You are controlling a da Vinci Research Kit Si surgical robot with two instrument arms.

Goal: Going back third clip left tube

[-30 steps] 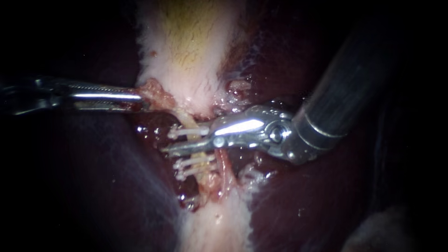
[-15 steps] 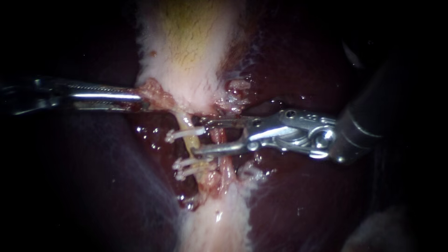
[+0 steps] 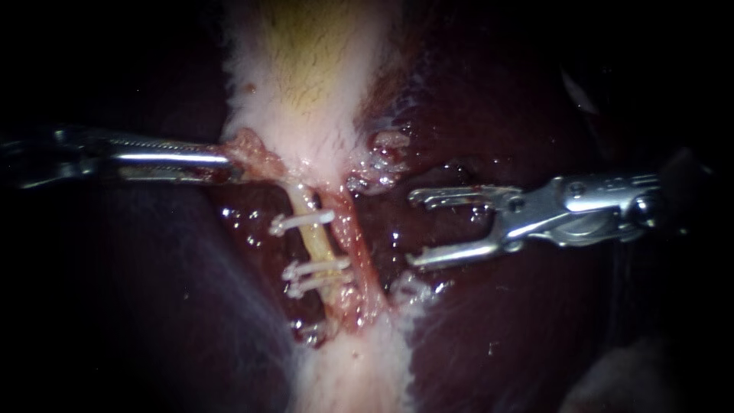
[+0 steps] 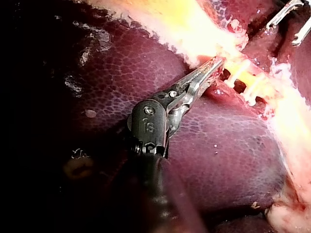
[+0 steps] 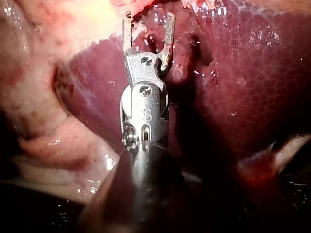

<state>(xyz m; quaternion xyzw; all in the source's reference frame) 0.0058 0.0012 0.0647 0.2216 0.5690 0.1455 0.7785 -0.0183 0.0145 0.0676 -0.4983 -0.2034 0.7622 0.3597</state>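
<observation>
The liver [image 3: 497, 344] and gallbladder [image 3: 306, 92] lie unchanged. Your left instrument [image 3: 229, 161] stays clamped on the gallbladder's lower edge. Your right instrument [image 3: 411, 229] has withdrawn. Its jaws stand wide and empty, with the left tube [image 3: 312, 241] now well ahead of them. Three clips [image 3: 302, 222] remain on that tube, so the retreat looks nearly complete.

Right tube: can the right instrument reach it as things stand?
Probably yes: the right instrument, open and empty, points at the right tube across bare liver, nothing between them.
</observation>
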